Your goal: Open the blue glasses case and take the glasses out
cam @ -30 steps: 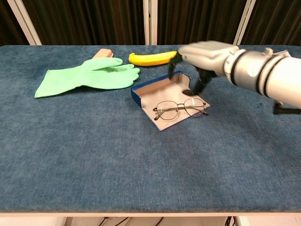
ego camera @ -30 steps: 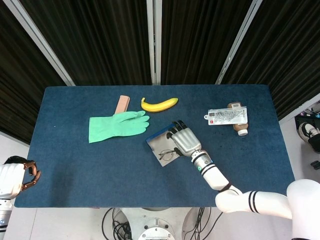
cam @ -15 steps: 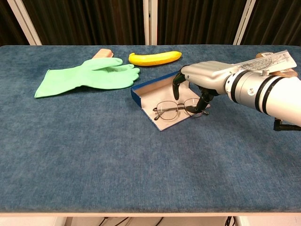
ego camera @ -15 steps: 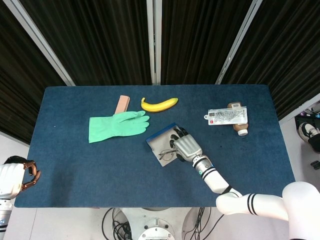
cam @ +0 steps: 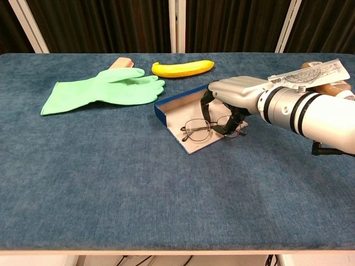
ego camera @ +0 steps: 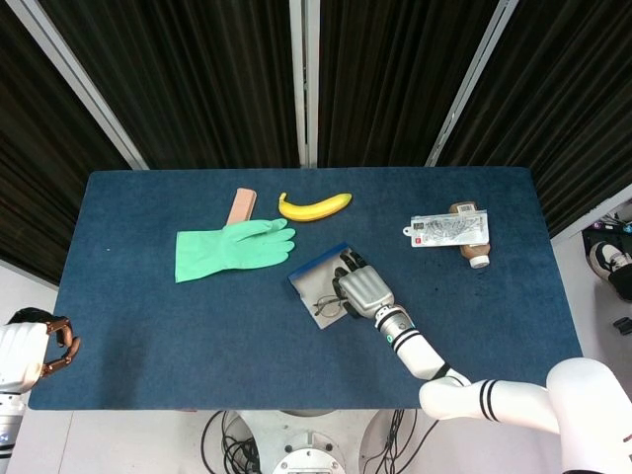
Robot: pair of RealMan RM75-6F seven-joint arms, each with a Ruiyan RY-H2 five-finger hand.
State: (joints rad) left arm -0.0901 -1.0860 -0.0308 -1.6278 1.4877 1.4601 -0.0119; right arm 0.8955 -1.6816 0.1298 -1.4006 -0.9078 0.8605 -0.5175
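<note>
- Right now case (cam: 173,106) lies open mid-table, glasses (cam: 206,129) resting inside on the pale lining.
- R hand (cam: 232,94) over the glasses' right side, fingers (cam: 228,125) curled down onto the frame; can't tell if it's gripped.
- L hand (ego camera: 57,344) at table's near-left edge, curled, holding nothing.
- Glove (ego camera: 229,248) & banana (ego camera: 314,205) behind case.

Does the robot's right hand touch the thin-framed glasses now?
Touching: in the chest view, the right hand's fingertips rest on the glasses.
</note>
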